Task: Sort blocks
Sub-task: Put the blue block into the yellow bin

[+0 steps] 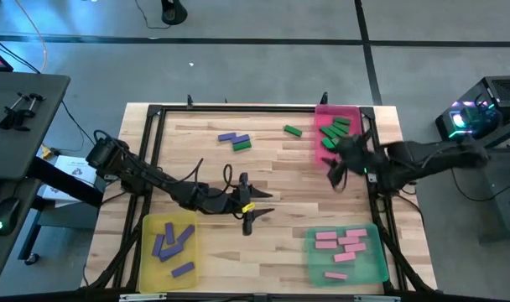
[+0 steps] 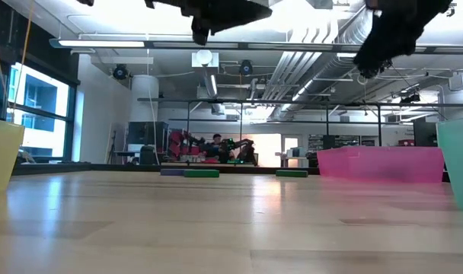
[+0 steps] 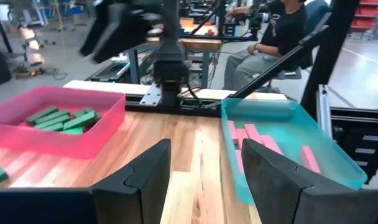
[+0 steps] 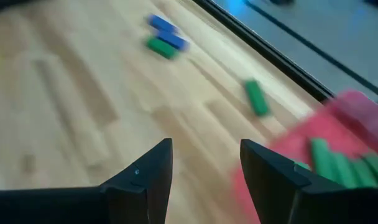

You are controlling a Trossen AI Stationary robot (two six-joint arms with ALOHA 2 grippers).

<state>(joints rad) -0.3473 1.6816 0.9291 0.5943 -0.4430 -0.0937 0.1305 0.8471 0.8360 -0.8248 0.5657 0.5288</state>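
Note:
Four blocks lie flat on the bare wood near the far edge: two purple ones, a green one touching them, and a lone green one. My left gripper hangs open and empty above the table's middle, pointing toward the right edge. My right gripper, also open and empty, hovers above the table by the near end of the pink tray. Both are raised well above the wood in the low view.
The pink tray at far right holds several green blocks. A green tray at near right holds pink blocks. A yellow tray at near left holds purple blocks. Beyond the table a person is sitting.

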